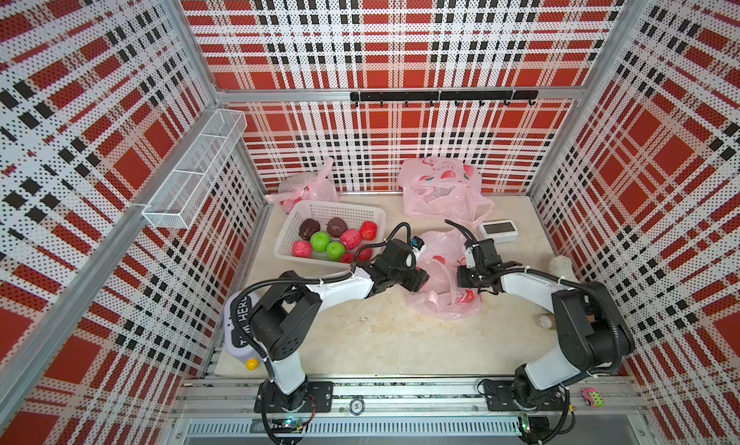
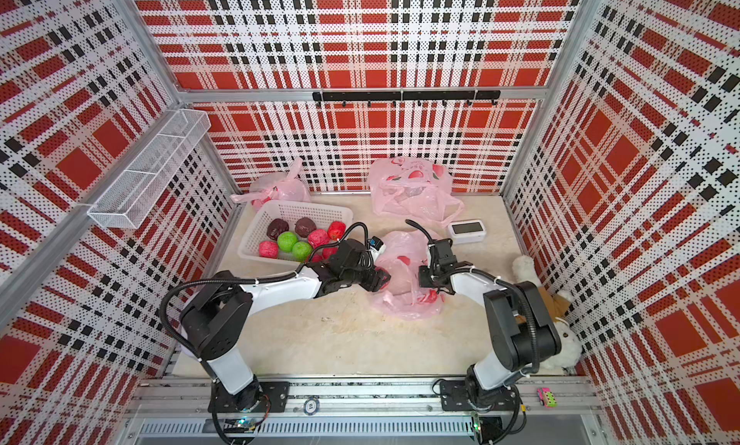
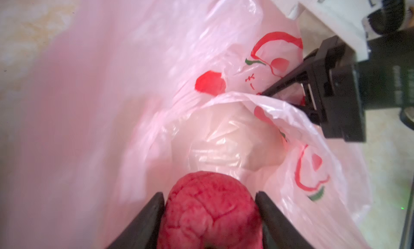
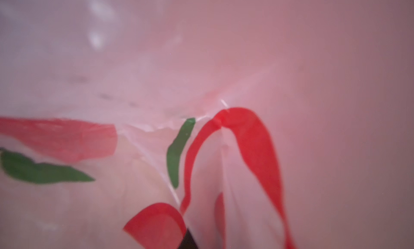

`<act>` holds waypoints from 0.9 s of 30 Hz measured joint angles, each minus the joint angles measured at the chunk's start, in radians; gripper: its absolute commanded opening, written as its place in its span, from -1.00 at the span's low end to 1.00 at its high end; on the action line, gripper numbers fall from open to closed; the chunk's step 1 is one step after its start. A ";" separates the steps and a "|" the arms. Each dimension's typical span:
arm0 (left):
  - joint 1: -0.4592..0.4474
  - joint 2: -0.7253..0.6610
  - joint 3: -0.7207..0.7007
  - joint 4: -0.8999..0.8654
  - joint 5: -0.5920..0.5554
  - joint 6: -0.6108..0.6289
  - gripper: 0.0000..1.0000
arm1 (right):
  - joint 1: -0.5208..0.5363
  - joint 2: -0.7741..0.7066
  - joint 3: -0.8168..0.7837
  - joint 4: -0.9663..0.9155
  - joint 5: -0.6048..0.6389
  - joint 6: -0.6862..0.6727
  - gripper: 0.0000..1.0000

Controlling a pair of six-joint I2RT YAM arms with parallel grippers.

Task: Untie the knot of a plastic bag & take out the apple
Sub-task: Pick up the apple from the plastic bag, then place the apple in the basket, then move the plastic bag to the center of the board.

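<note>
while the right gripper (image 3: 277,100) pinches the plastic bag (image 1: 438,248) by its rim, jaws all but closed on the film, the left gripper (image 3: 210,194) sits inside the bag's mouth, jaws part-open and pressed on both flanks of the apple (image 3: 212,218). the apple lies dead between them, so the exit looks straight back through that mouth.

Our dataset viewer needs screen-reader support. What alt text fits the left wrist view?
A wrinkled red apple, clamped in the left gripper, fills the foreground, surrounded by an open pink plastic bag. Beyond it, the right gripper pinches the bag's rim.
</note>
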 measured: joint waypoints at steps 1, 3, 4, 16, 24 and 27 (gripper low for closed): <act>-0.002 -0.023 -0.008 -0.002 -0.001 0.000 0.25 | -0.018 -0.013 -0.002 -0.011 0.008 0.000 -0.80; -0.008 -0.064 -0.014 -0.014 0.000 0.000 0.25 | -0.042 -0.040 -0.010 -0.035 0.026 0.002 -0.80; -0.011 -0.081 -0.014 -0.018 0.000 0.000 0.25 | -0.052 -0.055 -0.014 -0.047 0.034 0.002 -0.80; -0.013 -0.315 0.055 -0.069 0.030 0.014 0.25 | -0.300 -0.224 -0.039 -0.204 0.059 0.027 -0.68; 0.161 -0.459 0.055 -0.122 0.045 0.014 0.24 | -0.359 -0.294 -0.039 -0.251 0.030 0.031 -0.68; 0.248 -0.504 0.044 -0.150 0.056 0.012 0.24 | -0.359 -0.277 -0.025 -0.249 0.010 0.032 -0.67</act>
